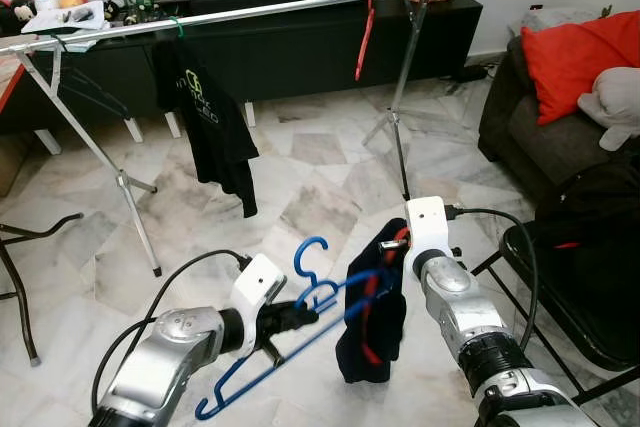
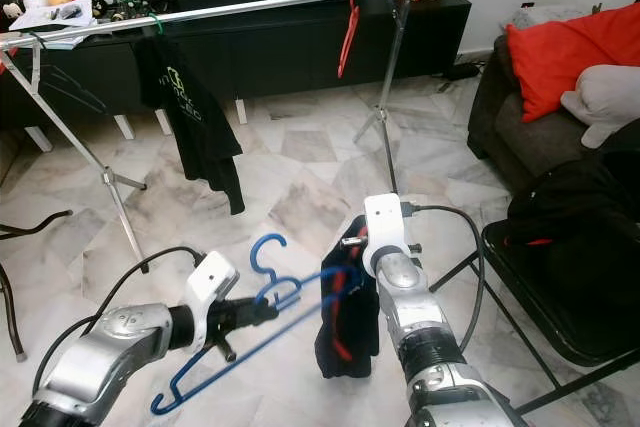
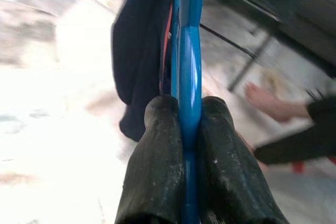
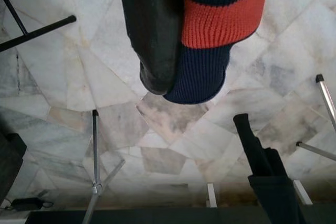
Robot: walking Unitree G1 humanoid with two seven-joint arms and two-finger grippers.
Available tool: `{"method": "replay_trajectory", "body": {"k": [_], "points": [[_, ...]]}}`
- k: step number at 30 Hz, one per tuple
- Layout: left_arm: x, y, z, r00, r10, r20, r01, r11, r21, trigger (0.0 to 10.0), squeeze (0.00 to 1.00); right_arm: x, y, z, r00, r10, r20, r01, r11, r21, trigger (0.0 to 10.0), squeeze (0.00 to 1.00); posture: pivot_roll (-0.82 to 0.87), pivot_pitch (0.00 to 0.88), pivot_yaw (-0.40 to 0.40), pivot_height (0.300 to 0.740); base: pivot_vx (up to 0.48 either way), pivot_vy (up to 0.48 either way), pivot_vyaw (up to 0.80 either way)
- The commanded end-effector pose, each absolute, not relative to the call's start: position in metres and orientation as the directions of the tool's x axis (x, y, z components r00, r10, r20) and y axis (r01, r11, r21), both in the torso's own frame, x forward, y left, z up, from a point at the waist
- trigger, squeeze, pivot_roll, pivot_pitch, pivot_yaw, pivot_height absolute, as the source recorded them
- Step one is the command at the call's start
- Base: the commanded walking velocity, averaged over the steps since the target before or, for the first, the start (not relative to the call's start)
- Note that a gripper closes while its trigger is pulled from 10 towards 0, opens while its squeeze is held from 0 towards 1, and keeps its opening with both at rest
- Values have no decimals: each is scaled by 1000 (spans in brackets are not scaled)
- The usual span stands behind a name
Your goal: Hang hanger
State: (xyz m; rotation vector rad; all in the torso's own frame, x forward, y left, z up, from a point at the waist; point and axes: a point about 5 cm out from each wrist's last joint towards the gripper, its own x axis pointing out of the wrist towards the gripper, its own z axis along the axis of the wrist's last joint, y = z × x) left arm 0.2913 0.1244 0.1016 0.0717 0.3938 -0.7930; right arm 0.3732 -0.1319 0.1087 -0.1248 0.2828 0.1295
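My left gripper (image 1: 306,316) is shut on the neck of a blue plastic hanger (image 1: 311,240), held low over the floor with its hook up. In the left wrist view both fingers (image 3: 157,150) pinch the blue hanger (image 3: 189,66). A navy garment with red trim (image 1: 372,332) hangs over the hanger's right end. My right gripper (image 1: 397,244) is shut on the top of that garment, and its knit cuff (image 4: 220,19) lies against a black finger (image 4: 155,30). Farther off stands the silver clothes rail (image 1: 280,7).
A black T-shirt (image 1: 215,122) and a red hanger (image 1: 365,37) hang on the rail. A black TV cabinet (image 1: 300,47) runs behind it. A dark sofa with a red cushion (image 1: 575,52) and a black folding chair (image 1: 590,337) are at the right. A person's bare foot (image 3: 273,103) is nearby.
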Motion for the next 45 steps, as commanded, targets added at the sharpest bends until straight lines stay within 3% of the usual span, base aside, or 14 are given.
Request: {"method": "replay_trajectory", "body": {"k": [1,8,19,30,36,45], "points": [[297,130,104,680,-643,-352,670,740,-57,10000,0,373,-130,112,954,122,-274,-153,984,-92,10000,0,-14,121,10,721,0,0,0],[298,128,103,700,-635,-327,650,756,-76,10000,0,369,-128,110,946,151,-286,-176,982,-64,10000,0,-16,122,8,721,0,0,0],[287,118,102,582,-753,-305,749,643,-159,10000,0,365,-132,102,938,142,-315,-165,985,-46,10000,0,-11,120,5,721,0,0,0],[306,131,98,736,-590,-332,601,795,-78,10000,0,363,-133,101,938,139,-317,-155,987,-28,10000,0,-14,115,12,721,0,0,0],[306,134,98,743,-580,-333,594,802,-70,10000,0,362,-133,104,941,136,-310,-153,988,-30,10000,0,-12,112,13,721,0,0,0],[301,129,101,704,-643,-300,645,756,-109,10000,0,340,-110,105,875,361,-323,-387,922,-17,10000,0,-16,109,11,721,0,0,0]]}}
